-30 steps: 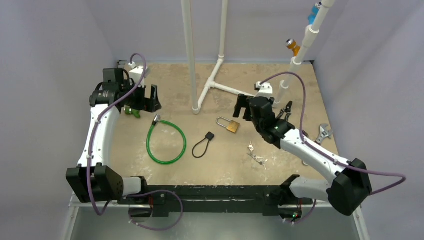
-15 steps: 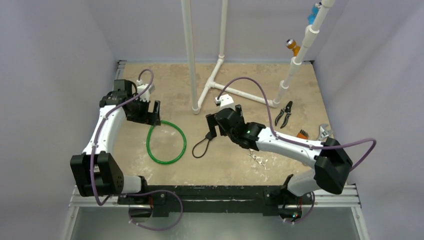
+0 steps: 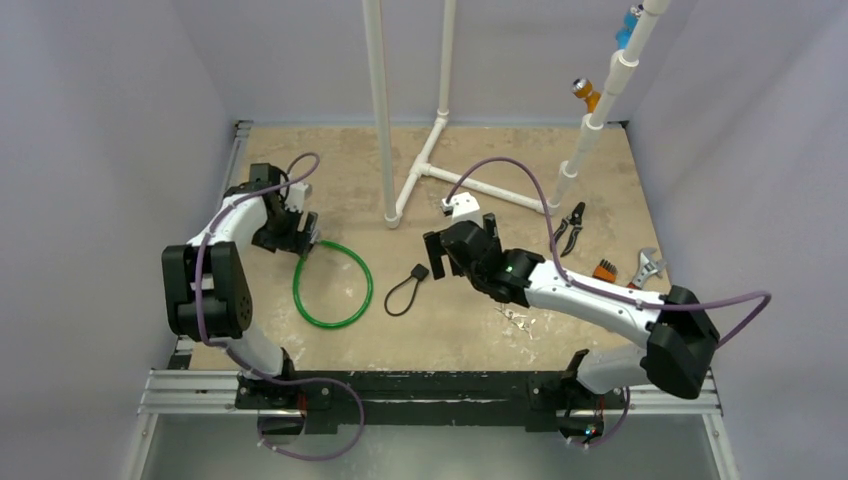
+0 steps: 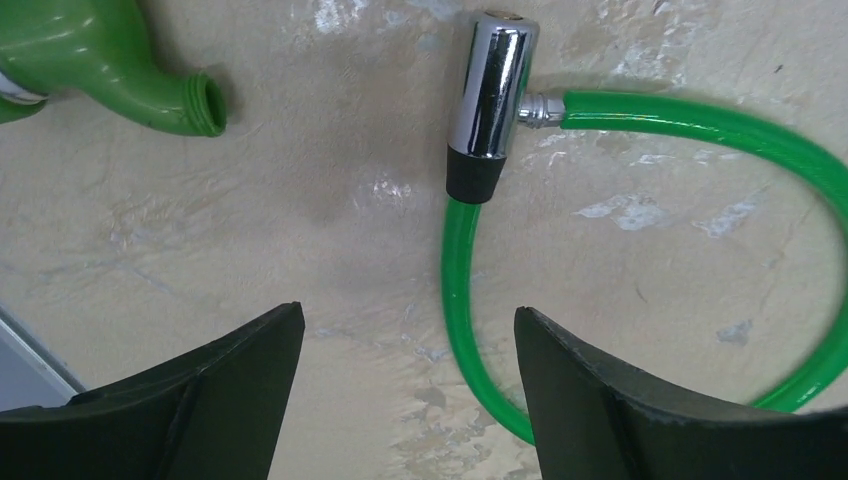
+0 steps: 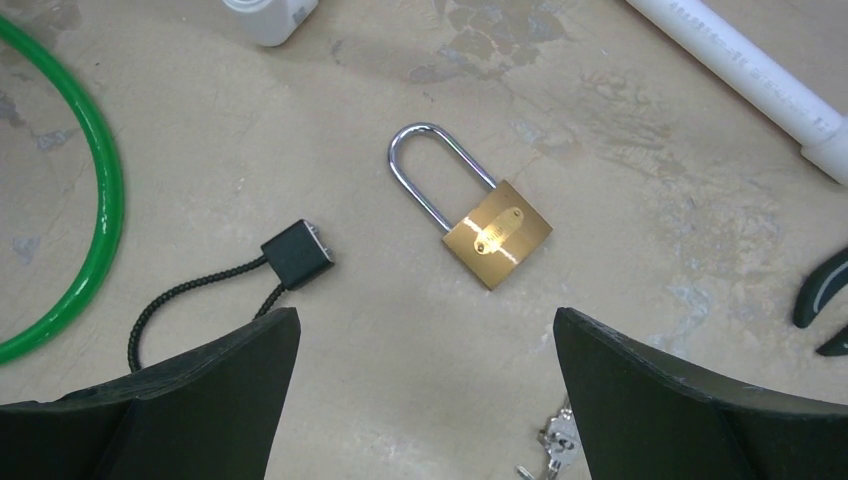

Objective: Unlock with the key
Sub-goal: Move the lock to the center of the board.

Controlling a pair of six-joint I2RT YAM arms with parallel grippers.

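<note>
Tabletop (image 5: 650, 200) under right pincer (image 5: 425, 318), wide, empty, above padlock (image 5: 497, 233)

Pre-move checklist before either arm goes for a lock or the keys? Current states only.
1. Right gripper open and empty: ok.
2. Brass padlock with silver shackle lying flat on the table, apart from the black cord loop: ok.
3. Key held in a gripper: not ok; the small silver key bunch lies loose on the table.
4. Left gripper open, with the chrome barrel of the green cable lock just ahead of it: ok.
5. Which way the padlock keyhole faces: cannot tell.
</note>
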